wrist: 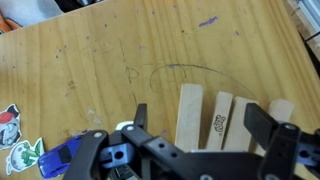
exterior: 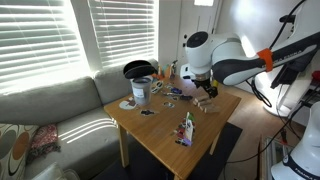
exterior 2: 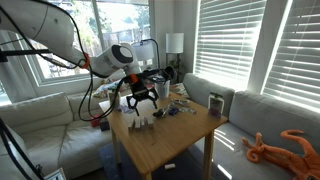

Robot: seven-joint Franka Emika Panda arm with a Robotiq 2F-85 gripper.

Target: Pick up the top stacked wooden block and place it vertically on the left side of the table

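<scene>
Light wooden blocks lie side by side on the square light-brown wooden table. In the wrist view the leftmost block is plain, and the block next to it bears a printed mark. Which block lies on top I cannot tell. My gripper is open and empty just above them, with the right finger over the blocks. In an exterior view the gripper hangs over the pale blocks near the table's edge. In an exterior view the gripper is over the table at its far right corner.
A metal can with an open black lid stands at the table's back by the grey sofa. A small item stands near the front edge. Stickers and a blue object lie left of the gripper.
</scene>
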